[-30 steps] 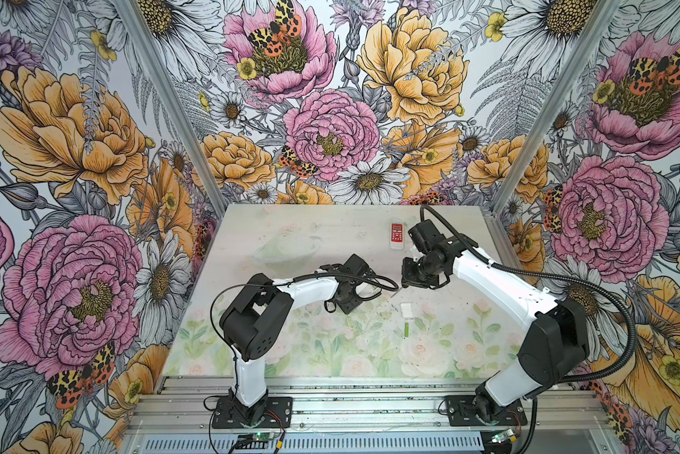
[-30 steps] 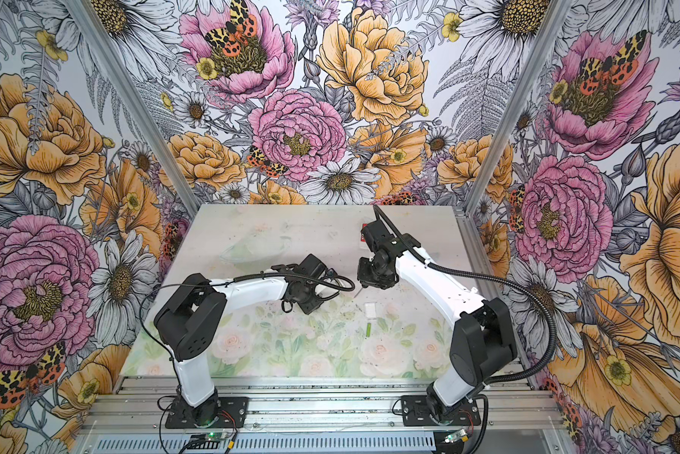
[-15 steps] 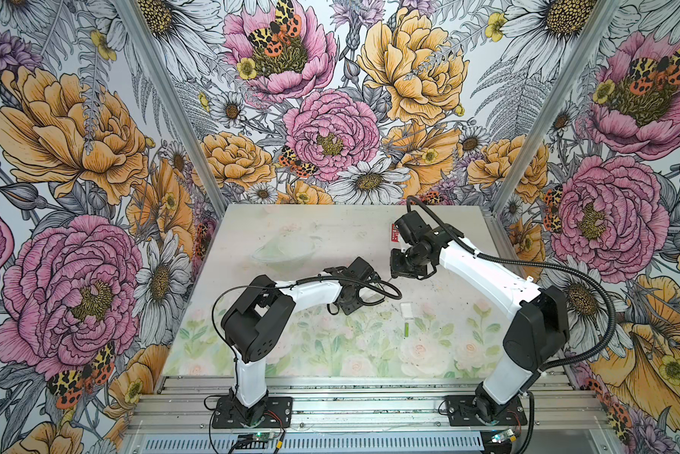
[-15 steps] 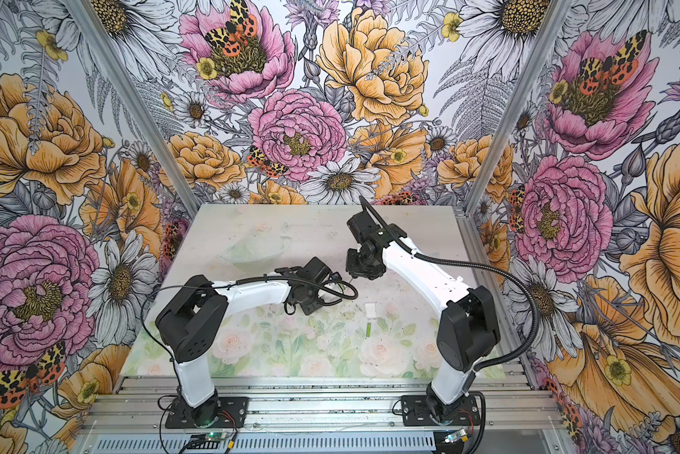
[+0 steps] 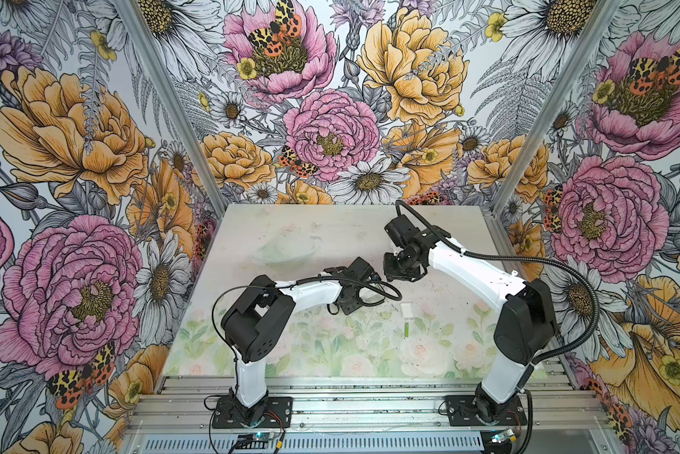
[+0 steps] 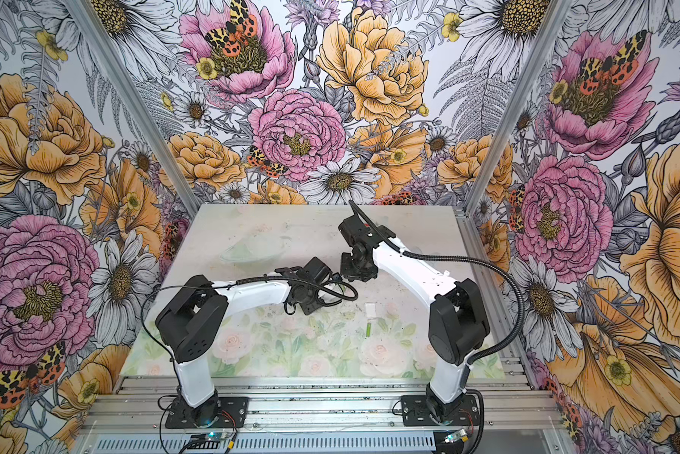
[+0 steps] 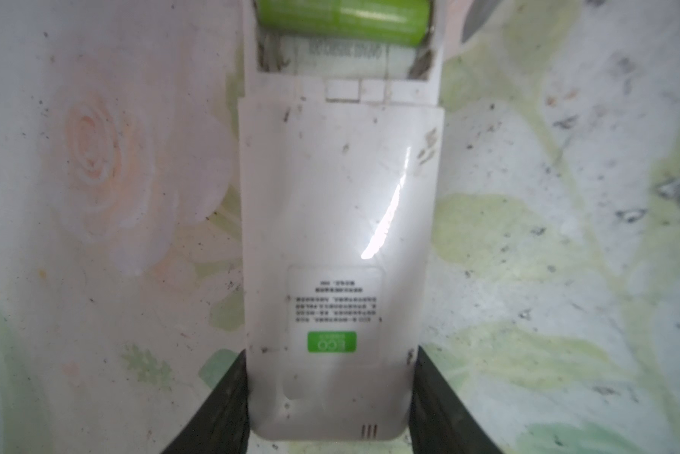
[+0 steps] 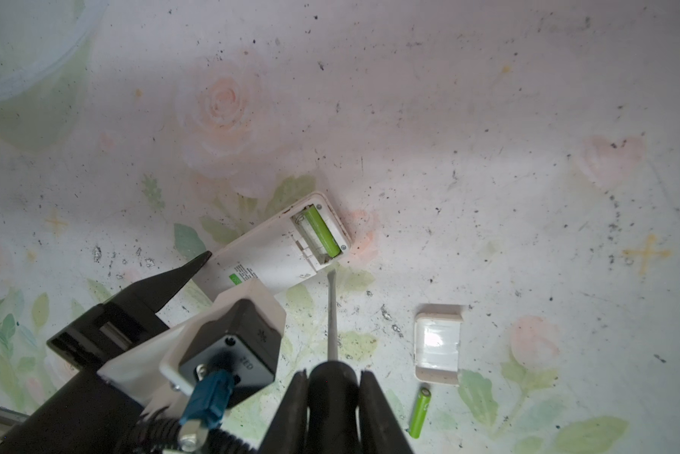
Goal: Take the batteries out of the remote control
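Right gripper (image 8: 332, 373): we are swinging it, screwdriver (image 8: 332, 314) clamped, leftward in both top views toward the remote (image 8: 275, 255). The blade tip is arriving just beside the open battery bay. We are also pulling the right elbow (image 5: 525, 326) in toward the middle of the table (image 5: 311, 224), forearm turning with it.

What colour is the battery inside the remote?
Battery: light green, clearest in the left wrist view.

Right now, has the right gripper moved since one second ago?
Yes. In a top view the right gripper shifted left: from right of the white cover to straight behind it.
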`<action>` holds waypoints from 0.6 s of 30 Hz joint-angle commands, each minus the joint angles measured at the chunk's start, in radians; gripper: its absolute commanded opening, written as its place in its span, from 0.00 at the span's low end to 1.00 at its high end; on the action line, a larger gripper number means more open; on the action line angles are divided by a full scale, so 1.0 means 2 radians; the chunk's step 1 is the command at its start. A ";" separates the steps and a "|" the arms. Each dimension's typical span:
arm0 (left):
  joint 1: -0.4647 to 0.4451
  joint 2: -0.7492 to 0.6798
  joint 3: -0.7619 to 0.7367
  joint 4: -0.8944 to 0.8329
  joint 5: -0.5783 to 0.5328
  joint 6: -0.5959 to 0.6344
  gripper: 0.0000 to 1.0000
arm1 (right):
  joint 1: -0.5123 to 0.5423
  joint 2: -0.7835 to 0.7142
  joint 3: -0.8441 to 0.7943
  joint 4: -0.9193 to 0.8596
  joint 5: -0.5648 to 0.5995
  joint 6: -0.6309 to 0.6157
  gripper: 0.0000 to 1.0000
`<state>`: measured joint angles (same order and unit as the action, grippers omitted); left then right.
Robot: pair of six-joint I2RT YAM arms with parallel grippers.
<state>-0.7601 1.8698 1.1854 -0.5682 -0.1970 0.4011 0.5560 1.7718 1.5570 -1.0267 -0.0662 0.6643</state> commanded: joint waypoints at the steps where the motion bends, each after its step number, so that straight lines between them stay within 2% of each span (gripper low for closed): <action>1: 0.000 0.008 -0.001 0.002 -0.010 0.009 0.00 | 0.002 0.007 0.018 0.014 0.015 0.007 0.00; 18: 0.000 0.007 -0.003 0.003 -0.010 0.011 0.00 | 0.005 0.008 0.002 0.022 0.013 0.006 0.00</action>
<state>-0.7601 1.8698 1.1854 -0.5678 -0.1970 0.4042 0.5579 1.7828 1.5570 -1.0016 -0.0551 0.6716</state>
